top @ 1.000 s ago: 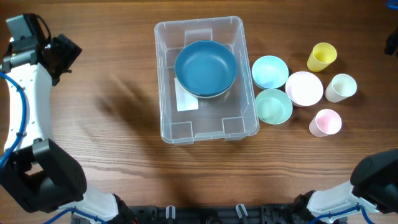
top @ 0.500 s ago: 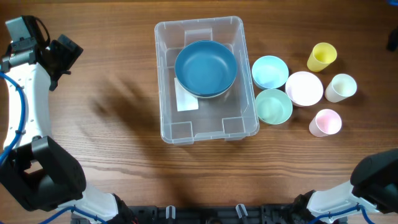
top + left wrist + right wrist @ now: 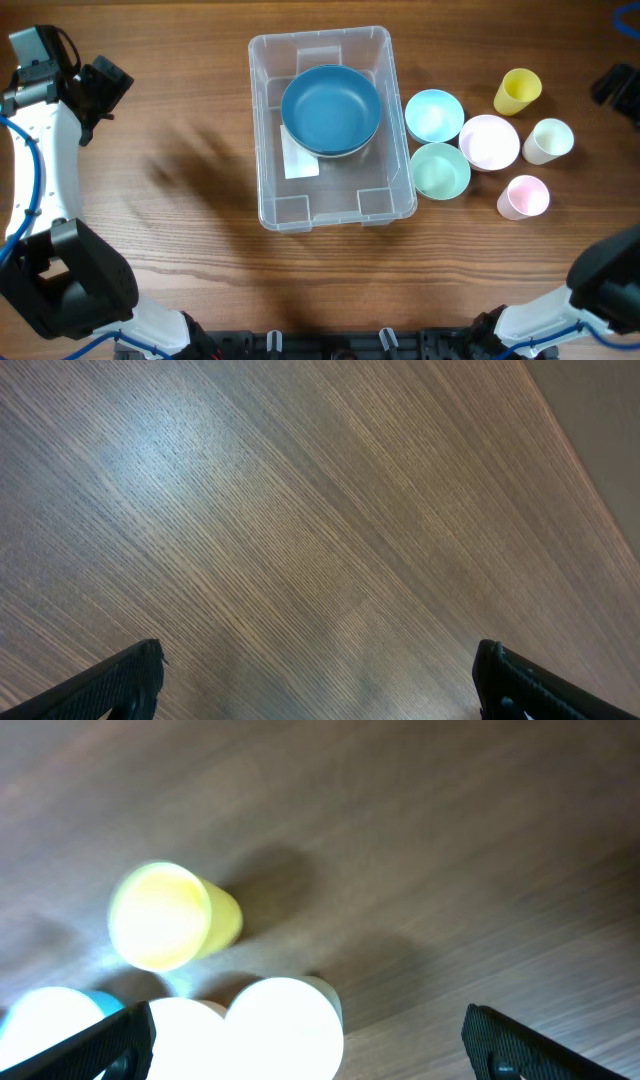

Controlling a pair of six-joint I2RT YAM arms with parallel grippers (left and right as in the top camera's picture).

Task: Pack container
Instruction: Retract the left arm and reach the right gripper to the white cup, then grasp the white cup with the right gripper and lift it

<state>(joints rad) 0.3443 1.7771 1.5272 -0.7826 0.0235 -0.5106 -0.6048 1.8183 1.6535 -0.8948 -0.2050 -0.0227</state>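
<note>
Wood-grain table (image 3: 190,240), 1 surface, 1 arm at each side edge.

Item 1, container (image 3: 335,205): clear bin at table centre, long axis running from the near edge to the far edge. Contents: 1 dark blue bowl (image 3: 331,110), upright in the far half, and 1 white label (image 3: 298,162) on the floor. The near half is unfilled.

Item 2, loose stock to the right of the container:
- 3 bowls: light blue bowl (image 3: 434,115), green bowl (image 3: 440,170), pink bowl (image 3: 489,141)
- 3 cups: yellow cup (image 3: 517,91), white cup (image 3: 548,141), pink cup (image 3: 524,196)

Item 3, your right gripper (image 3: 310,1042): fingers spread, nothing held, hanging near the yellow cup. The container lies to its left, with the loose stock between. You would likely pick with this arm, as it is the nearer one.

Item 4, your left gripper (image 3: 320,685): released, bare wood beneath, well apart from the container.
</note>
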